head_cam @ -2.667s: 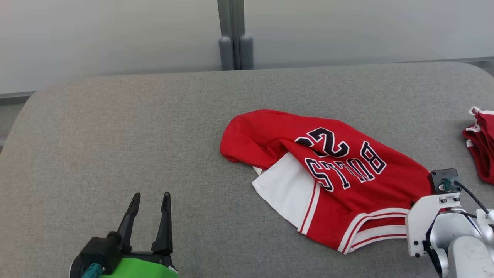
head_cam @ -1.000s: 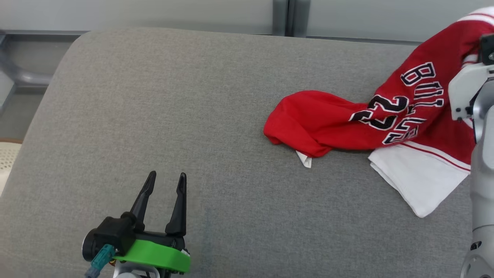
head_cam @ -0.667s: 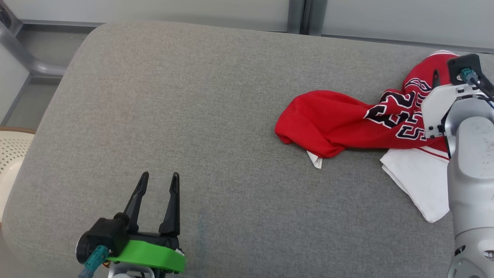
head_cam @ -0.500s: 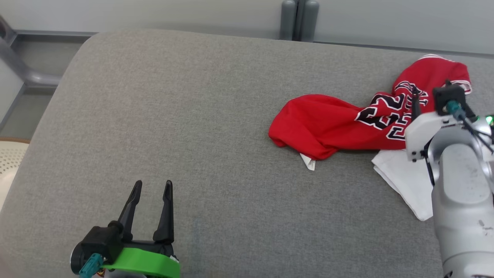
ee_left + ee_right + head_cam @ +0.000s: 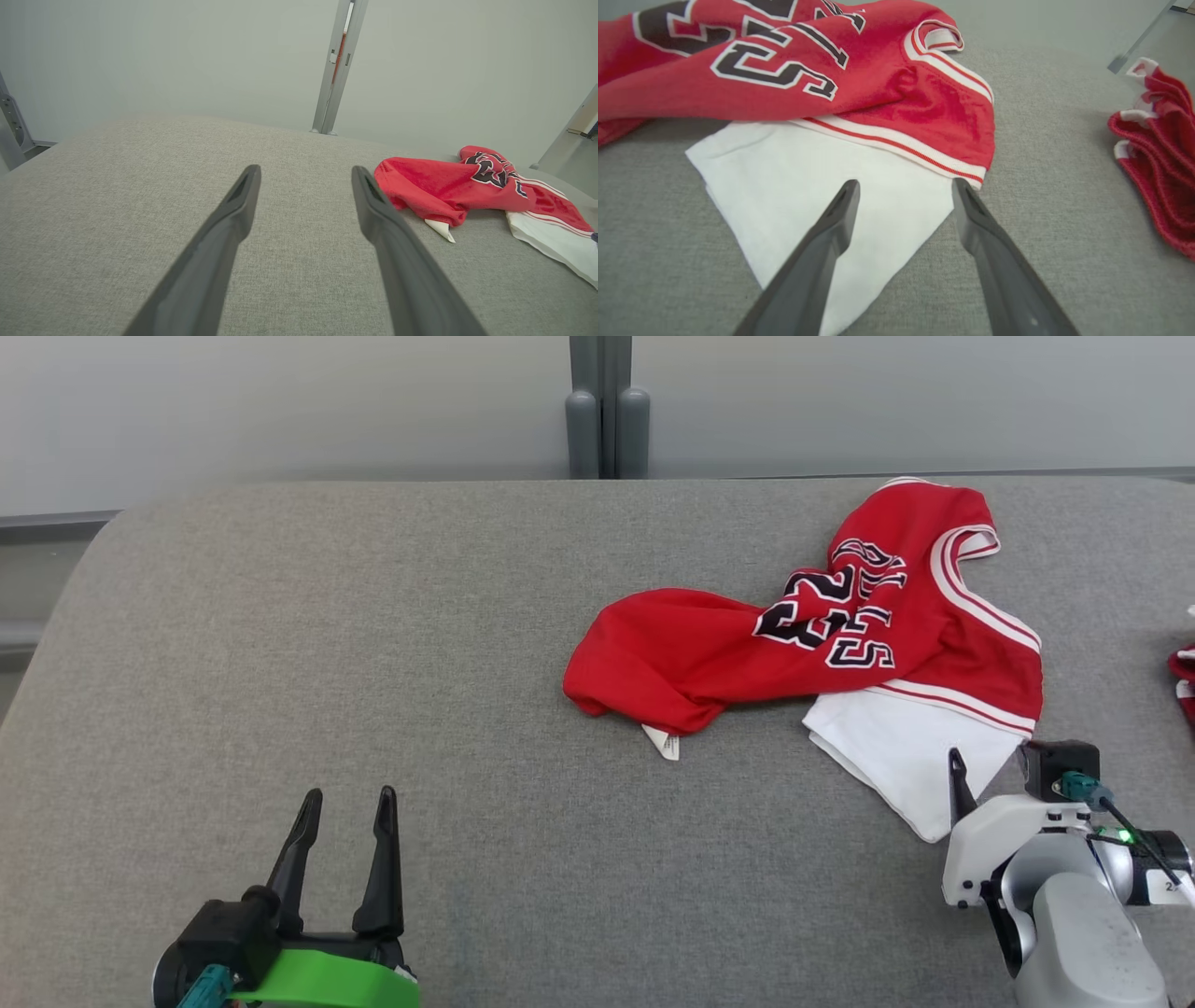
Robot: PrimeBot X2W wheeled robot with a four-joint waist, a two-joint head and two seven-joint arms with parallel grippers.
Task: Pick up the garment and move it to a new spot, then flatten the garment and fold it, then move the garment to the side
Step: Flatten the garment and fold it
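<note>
The garment [image 5: 803, 635] is a red jersey with black-and-white lettering and a white panel, lying crumpled right of centre on the grey padded table [image 5: 327, 644]. My right gripper [image 5: 994, 765] is open just in front of the white panel's near corner. In the right wrist view, its fingers [image 5: 906, 184] hover over the white cloth [image 5: 808, 177] with nothing between them. At the near left edge my left gripper [image 5: 349, 793] stands open and empty, far from the jersey. The left wrist view shows its spread fingers [image 5: 306, 170] with the garment [image 5: 448, 186] off to the right.
A second red and white cloth [image 5: 1184, 681] lies bunched at the table's right edge, also seen in the right wrist view [image 5: 1157, 154]. A grey post [image 5: 607, 420] stands behind the table against a pale wall. Bare table surface spreads to the left of the jersey.
My right gripper held the jersey lifted, then let it go and drew back toward the near edge. The jersey now lies crumpled. The head camera has shifted; the left gripper has hardly moved.
</note>
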